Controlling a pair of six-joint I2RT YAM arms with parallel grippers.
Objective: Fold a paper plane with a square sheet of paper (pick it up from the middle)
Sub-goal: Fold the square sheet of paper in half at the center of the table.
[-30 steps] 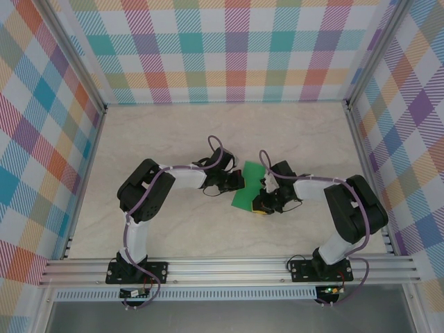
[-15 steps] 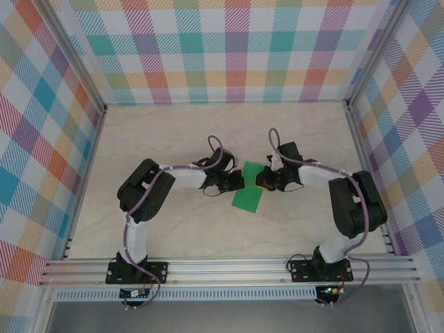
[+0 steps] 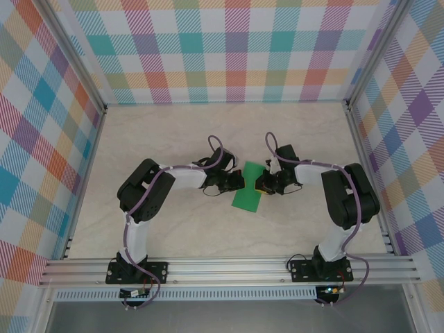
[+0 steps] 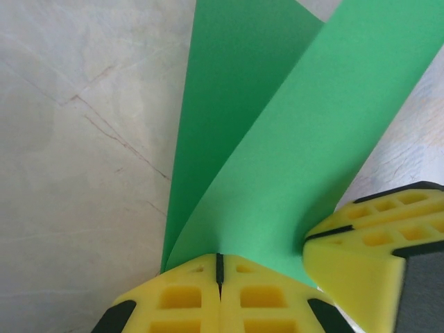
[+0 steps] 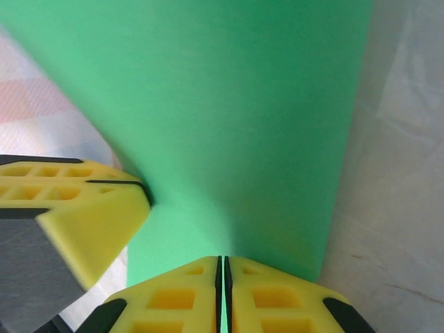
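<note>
Widest first: the pale marble-patterned worktop [image 3: 173,139] spreads across the overhead view, boxed in by pastel checked walls [image 3: 236,48]. The black-and-white left arm [image 3: 149,191] and right arm [image 3: 347,198] reach in from the bottom rail, elbows out, and meet nose to nose at the centre of the frame.

Between them is the thin bright green paper sheet [image 3: 246,198], sitting just below centre. It's a narrow band, not a square outline, slanting from upper right to lower left. A lengthwise fold looks to be in and there's no pointed nose yet, so I'd judge this is early in the job.

Why the face-off? Each arm has one side of the sheet. The left hand [image 4: 218,267] is at the bottom of its own camera, yellow fingers pressed flat together and closed on the sheet. Two green layers fan away from the pinch toward the upper right, a doubled-over flap held at its root.

The right hand [image 5: 223,267] tells the same story from the other side. Its fingers are tight together at the bottom of the frame, nipping the sheet's near edge, with green rising above. Each wrist camera also catches the opposite hand's yellow finger in a lower corner, so the two pinches sit just beside one another.

My read is that one pinch anchors the layers while the other sets the crease. The risk is thin paper buckling between grips this close.
</note>
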